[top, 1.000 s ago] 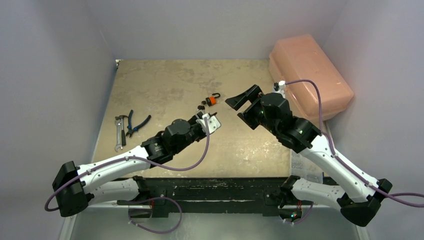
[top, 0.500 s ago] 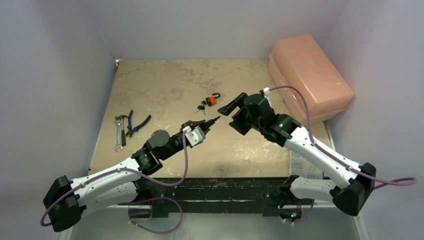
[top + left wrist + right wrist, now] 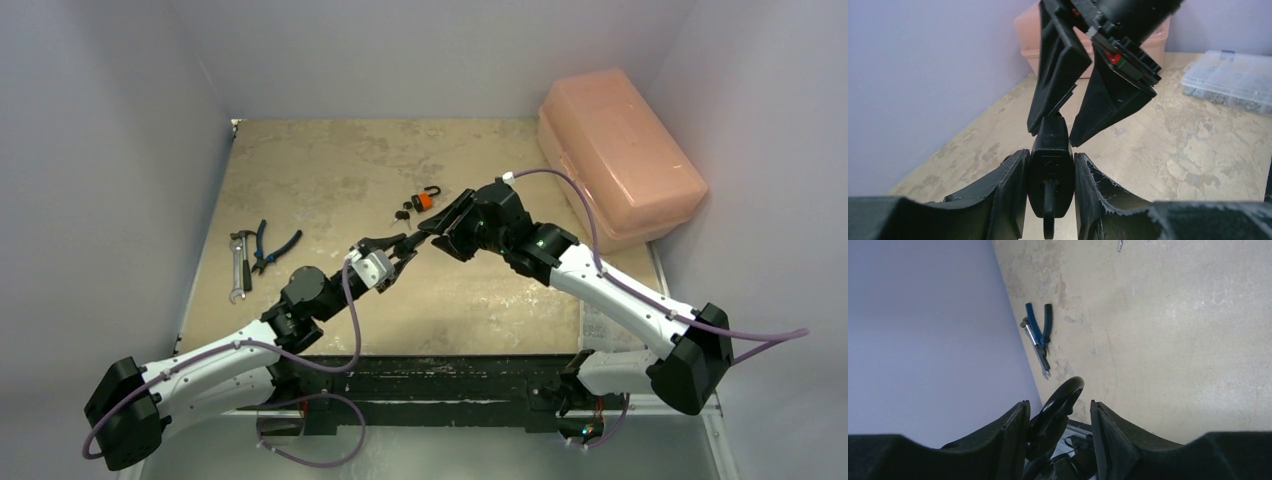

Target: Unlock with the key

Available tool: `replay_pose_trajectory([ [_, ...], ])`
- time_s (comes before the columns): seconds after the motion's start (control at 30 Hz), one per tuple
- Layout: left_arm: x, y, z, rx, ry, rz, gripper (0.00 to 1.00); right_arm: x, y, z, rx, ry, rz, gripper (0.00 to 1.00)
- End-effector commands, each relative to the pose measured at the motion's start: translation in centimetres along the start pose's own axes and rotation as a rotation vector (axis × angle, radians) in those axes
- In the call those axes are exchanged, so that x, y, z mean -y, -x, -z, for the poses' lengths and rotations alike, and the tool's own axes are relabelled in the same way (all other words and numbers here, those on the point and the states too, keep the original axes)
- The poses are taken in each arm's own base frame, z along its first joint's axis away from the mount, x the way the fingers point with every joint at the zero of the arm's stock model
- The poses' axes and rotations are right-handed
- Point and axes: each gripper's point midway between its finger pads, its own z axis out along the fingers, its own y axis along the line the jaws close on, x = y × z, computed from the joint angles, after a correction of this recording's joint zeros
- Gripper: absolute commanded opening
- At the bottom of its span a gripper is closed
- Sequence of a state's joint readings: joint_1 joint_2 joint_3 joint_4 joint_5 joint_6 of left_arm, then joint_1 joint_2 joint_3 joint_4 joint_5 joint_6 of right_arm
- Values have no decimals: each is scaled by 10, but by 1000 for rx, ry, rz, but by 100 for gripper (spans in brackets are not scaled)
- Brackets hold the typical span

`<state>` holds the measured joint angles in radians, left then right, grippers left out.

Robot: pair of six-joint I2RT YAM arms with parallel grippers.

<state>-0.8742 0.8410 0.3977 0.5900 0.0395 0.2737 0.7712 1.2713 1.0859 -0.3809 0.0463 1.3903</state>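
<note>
Gripping a small black padlock [image 3: 1050,170] in the left end effector [image 3: 1050,157] — straddling its curved shackle [image 3: 1073,384] with the right end effector [image 3: 1058,407], half open.

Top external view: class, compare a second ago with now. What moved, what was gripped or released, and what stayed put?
The left arm drew back toward its base, its claw shut on the black object. The right arm swung left to meet it, its claw narrowing around the object's far end; no firm grip shows yet. Nothing was released. The orange padlock, keys, pliers, wrench and pink box stayed put.
</note>
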Motion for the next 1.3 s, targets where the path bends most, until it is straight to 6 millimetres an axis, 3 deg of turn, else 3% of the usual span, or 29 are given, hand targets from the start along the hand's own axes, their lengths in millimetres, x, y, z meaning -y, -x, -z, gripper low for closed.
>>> replay_pose_trajectory([
  [0.0,-54,61,9,247,237,95,0,-6,-3,6,-23,61,25,53],
  [0.37,-78,68,19,324,339,230,0,4,0,5,12,89,63,52],
  [0.5,-75,72,21,349,316,226,0,6,-5,3,-16,92,68,52],
  [0.6,-66,74,19,361,266,224,0,-9,4,8,34,158,116,56],
  [0.73,-54,91,23,451,188,319,0,-51,25,35,202,416,359,59],
  [0.87,-41,110,31,543,96,413,0,-68,31,86,408,688,671,65],
  [0.97,-38,122,38,605,50,494,0,-68,22,114,494,840,843,75],
  [1.03,-35,130,41,638,7,541,0,-64,8,120,463,888,962,85],
  [1.27,-21,159,54,731,-199,702,0,-62,-14,122,402,958,1161,86],
])
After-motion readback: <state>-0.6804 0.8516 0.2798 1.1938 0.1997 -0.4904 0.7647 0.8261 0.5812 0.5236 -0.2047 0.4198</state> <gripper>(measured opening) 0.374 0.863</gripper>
